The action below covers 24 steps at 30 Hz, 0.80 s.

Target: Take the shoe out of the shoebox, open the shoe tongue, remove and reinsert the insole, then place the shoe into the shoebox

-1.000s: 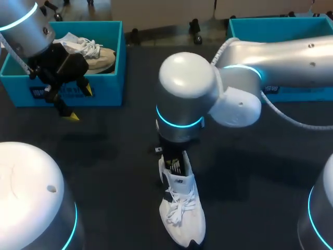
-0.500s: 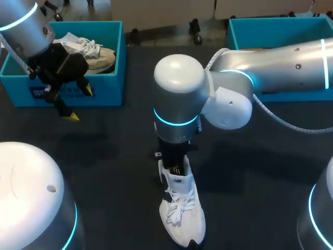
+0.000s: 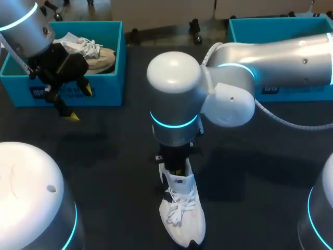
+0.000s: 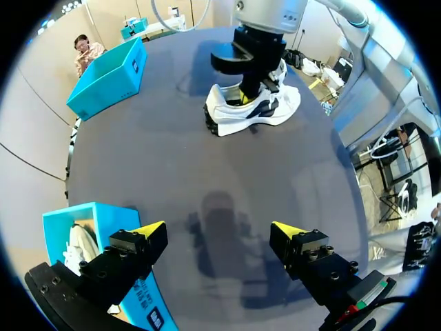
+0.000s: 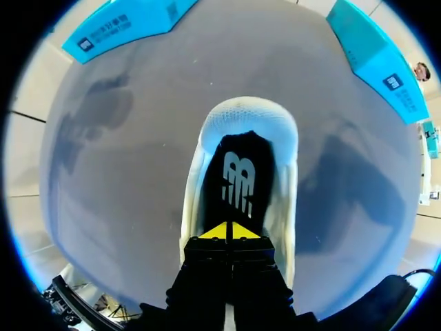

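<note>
A white sneaker (image 3: 183,216) stands upright on its sole near the middle of the dark bench, laces (image 3: 180,203) tied loosely, with dark trim along its side. Its black insole (image 5: 238,179), marked with a white logo, lies flat inside the open mouth. Well apart, at the bench's far right, sits an open turquoise shoebox (image 3: 270,28). A matching shoebox (image 3: 112,78) at the far left holds a beige sneaker (image 3: 91,52).
</note>
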Available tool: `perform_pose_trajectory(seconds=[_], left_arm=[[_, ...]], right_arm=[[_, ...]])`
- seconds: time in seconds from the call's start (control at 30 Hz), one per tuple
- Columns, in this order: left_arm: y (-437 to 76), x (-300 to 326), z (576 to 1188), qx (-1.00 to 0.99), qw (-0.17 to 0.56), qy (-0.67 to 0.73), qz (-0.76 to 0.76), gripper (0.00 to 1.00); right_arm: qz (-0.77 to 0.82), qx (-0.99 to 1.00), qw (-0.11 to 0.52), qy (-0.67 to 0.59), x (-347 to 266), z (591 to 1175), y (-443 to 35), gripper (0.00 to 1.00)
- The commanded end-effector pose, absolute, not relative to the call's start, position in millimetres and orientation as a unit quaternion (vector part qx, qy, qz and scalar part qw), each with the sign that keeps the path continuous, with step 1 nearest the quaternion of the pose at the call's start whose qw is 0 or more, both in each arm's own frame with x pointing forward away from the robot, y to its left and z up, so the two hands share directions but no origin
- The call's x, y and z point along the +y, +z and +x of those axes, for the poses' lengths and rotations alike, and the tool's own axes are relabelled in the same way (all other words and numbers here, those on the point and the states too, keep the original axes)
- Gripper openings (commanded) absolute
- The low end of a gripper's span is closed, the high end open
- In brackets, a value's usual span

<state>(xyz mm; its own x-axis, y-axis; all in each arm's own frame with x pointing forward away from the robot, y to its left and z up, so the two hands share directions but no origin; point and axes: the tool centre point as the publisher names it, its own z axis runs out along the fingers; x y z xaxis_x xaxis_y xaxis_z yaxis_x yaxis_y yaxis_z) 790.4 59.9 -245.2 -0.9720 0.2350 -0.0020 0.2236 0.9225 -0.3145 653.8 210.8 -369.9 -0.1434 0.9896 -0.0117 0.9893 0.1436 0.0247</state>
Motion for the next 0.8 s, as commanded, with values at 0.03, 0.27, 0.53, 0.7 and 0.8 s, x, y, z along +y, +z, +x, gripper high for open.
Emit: perform_pose_trajectory(seconds=[0.03, 0.27, 0.53, 0.7, 0.8], left_arm=[[-244.8, 60.0, 790.6, -0.98, 0.018, 0.157, -0.117, 1.0], [-244.8, 60.0, 790.6, -0.98, 0.018, 0.157, -0.117, 1.0], [-244.8, 60.0, 790.6, -0.98, 0.018, 0.157, -0.117, 1.0], [-244.8, 60.0, 790.6, -0.98, 0.018, 0.157, -0.117, 1.0], [-244.8, 60.0, 790.6, -0.98, 0.018, 0.157, -0.117, 1.0]], right_arm=[[0.657, 0.754, 0.0, 0.006, 201.2, 654.0, -368.5, 0.0], [0.647, 0.763, -0.021, 0.002, 188.4, 653.5, -374.6, 0.0], [0.639, 0.768, -0.038, -0.011, 191.0, 651.4, -373.1, 0.21], [0.643, 0.765, -0.042, -0.018, 192.9, 646.1, -372.3, 0.43], [0.643, 0.764, -0.043, -0.02, 195.6, 641.7, -371.8, 0.45]])
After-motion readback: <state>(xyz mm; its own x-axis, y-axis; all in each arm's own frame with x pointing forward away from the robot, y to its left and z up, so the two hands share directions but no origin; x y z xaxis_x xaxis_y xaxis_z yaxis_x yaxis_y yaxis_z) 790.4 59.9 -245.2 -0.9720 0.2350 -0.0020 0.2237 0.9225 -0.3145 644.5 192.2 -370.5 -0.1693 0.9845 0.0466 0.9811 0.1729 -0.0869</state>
